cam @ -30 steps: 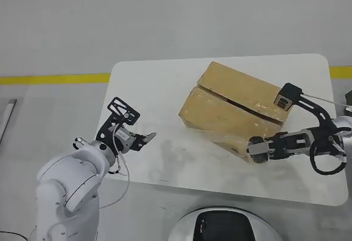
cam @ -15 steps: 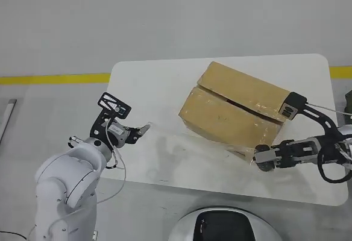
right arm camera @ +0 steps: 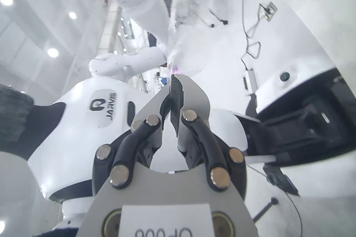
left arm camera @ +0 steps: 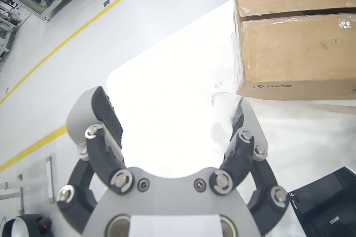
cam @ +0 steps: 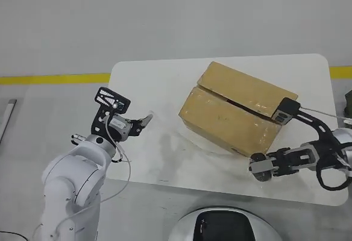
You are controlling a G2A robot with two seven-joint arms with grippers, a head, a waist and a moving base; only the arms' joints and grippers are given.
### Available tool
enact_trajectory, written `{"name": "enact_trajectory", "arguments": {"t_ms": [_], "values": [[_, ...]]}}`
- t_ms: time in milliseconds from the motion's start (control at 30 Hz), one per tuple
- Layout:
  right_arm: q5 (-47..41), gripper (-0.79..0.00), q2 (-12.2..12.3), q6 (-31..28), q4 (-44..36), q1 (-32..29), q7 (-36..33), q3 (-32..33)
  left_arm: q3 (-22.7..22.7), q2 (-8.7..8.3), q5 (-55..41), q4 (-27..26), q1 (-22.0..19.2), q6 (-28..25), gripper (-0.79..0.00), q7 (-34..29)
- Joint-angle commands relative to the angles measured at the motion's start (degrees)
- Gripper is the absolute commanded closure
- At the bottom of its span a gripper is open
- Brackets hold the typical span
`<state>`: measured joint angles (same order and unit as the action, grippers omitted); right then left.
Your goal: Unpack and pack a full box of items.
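A closed brown cardboard box (cam: 236,108) lies slantwise on the white table (cam: 158,84), with a slit running along its top. In the left wrist view the box (left arm camera: 294,54) is wrapped in shiny clear film. My left gripper (cam: 143,122) hangs open to the left of the box, above the table. A scrap of clear film (left arm camera: 225,106) clings to one finger of the left gripper (left arm camera: 169,99). My right gripper (cam: 259,167) sits off the box's near right corner, by the table's front edge. This right gripper (right arm camera: 173,88) is shut on a thin strip of clear film (right arm camera: 178,7).
Bare table top (cam: 302,72) lies around the box, with the most room on the left half. A yellow floor line (cam: 43,78) runs behind the table. A grey bar (cam: 1,123) lies on the floor far left.
My right gripper has drawn back from the box's near corner toward the table's front edge, still shut. My left gripper has shifted a little toward the far side, staying open.
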<state>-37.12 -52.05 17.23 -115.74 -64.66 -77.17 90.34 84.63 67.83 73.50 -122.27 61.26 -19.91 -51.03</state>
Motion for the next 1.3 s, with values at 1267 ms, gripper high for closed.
{"name": "enact_trajectory", "arguments": {"t_ms": [1267], "values": [[-0.8,0.0,0.6,7.2,-0.4,-16.1,22.1,9.1,-11.8,1.55,7.7,0.9,-3.0,15.2,-0.785,1.5]]}}
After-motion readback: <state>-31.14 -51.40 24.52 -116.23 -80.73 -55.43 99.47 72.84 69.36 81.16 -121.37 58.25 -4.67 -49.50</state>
